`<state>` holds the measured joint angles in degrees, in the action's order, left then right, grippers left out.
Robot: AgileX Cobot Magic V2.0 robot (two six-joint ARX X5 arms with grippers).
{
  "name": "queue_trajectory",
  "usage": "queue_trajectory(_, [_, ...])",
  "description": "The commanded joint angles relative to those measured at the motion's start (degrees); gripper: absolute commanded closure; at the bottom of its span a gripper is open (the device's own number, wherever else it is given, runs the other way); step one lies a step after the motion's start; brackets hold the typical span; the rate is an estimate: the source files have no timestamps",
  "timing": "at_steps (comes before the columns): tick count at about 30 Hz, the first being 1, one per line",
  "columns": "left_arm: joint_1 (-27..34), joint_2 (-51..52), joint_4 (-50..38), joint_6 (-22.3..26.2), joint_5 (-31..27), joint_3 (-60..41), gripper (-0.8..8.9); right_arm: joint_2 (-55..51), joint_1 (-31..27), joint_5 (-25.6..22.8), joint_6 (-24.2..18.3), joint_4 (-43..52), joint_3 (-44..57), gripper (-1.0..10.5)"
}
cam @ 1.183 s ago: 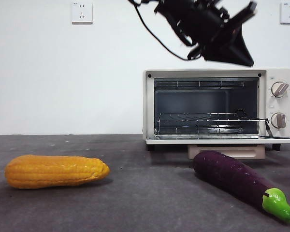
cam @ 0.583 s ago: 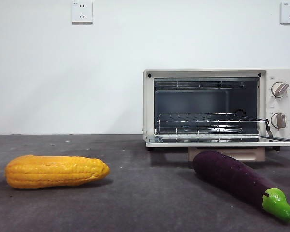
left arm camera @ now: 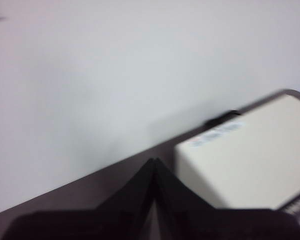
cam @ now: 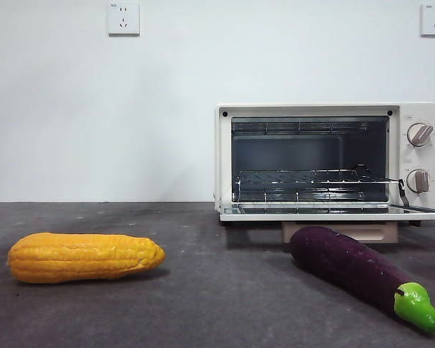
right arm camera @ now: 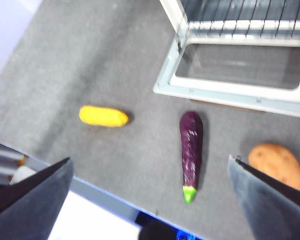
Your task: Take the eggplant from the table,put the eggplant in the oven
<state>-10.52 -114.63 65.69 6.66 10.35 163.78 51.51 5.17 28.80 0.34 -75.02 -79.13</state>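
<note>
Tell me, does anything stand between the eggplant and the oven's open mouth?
Nothing visible does. The eggplant lies on bare table just before the oven, whose door is folded down; corn and potato lie aside.

The eggplant (cam: pixel 355 270) is dark purple with a bright green stem cap. The corn cob (cam: pixel 85 257) is yellow-orange with a ribbed kernel pattern. The oven (cam: pixel 326 159) is cream-white, its inside dark, with a silvery wire rack and two beige knobs. The table (cam: pixel 203 304) is dark grey and faintly speckled. A brownish-orange potato (right arm camera: pixel 279 164) lies right of the eggplant. The wall (cam: pixel 94 109) is white.
</note>
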Motion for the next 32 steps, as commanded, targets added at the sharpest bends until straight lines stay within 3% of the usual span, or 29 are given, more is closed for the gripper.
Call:
queue_trajectory(1, [5.4, 2.4, 1.6, -1.8, -2.3, 0.0, 8.19, 0.2, 1.4, -1.7, -0.6, -0.3, 0.0, 3.2])
queue_trajectory(3, [9.2, 4.2, 3.4, -2.3, -8.7, 0.0, 8.19, 0.2, 2.6, -3.2, -0.7, -0.1, 0.0, 3.2])
queue_trajectory(8, [13.4, 8.6, 4.7, -3.5, -14.3, 0.0, 8.19, 1.0, 4.2, -3.6, -1.2, 0.2, 0.0, 3.2])
queue_trajectory(16, [13.4, 19.8, 9.7, -4.6, -15.6, 0.0, 8.19, 2.8, 7.1, -3.7, -2.1, 0.5, 0.0, 3.2])
queue_trajectory(22, [10.3, 30.9, 9.9, -5.2, -8.1, 0.0, 8.19, 3.4, 9.8, -3.7, -2.2, 0.7, 0.0, 3.2])
queue_trajectory(26, [9.4, 38.4, 10.0, -7.3, 4.0, -2.5, 8.19, 3.5, 11.4, -3.7, -2.1, 1.0, 0.0, 3.2])
queue_trajectory(32, [9.3, 52.4, 10.0, -7.9, 15.4, -20.0, 8.19, 3.5, 12.5, -3.7, -2.1, 1.0, 0.0, 3.2])
